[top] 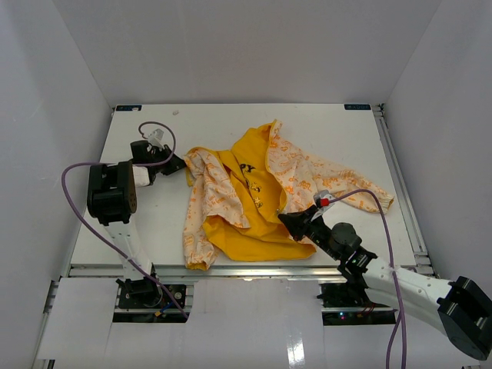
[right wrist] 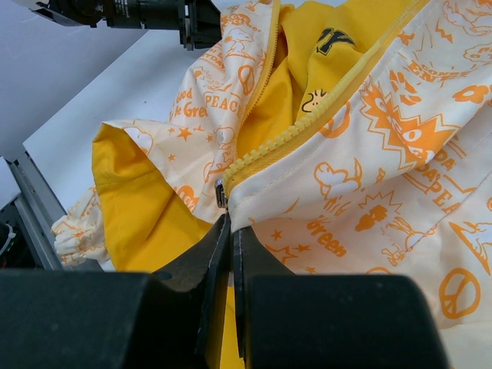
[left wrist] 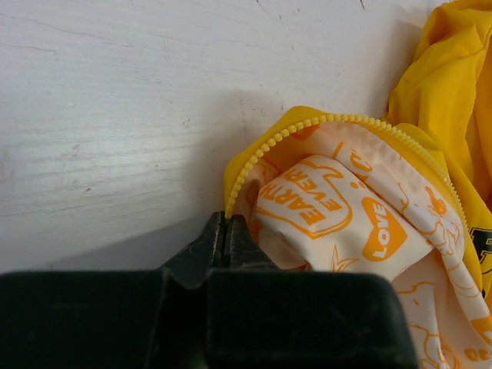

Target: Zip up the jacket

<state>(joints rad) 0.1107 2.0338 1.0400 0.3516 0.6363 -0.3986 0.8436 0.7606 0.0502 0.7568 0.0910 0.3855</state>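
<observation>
Jacket [top: 254,200] lies open, lining up, mid-table [top: 338,131]. R gripper [right wrist: 229,227] is clenched just under the slider [right wrist: 221,192], at the hem end nearest the bases (pinching cloth or pull tab? can't tell). From there the tooth rows [right wrist: 307,123] run away from the bases toward the collar, so the zip axis points up-table, approx. L gripper [left wrist: 225,231], jaws also closed, sits at the left panel's edge, tips touching one tooth-row end; actual hold unclear. R arm is far nearer the slider, so the pull is prob. its job.
</observation>
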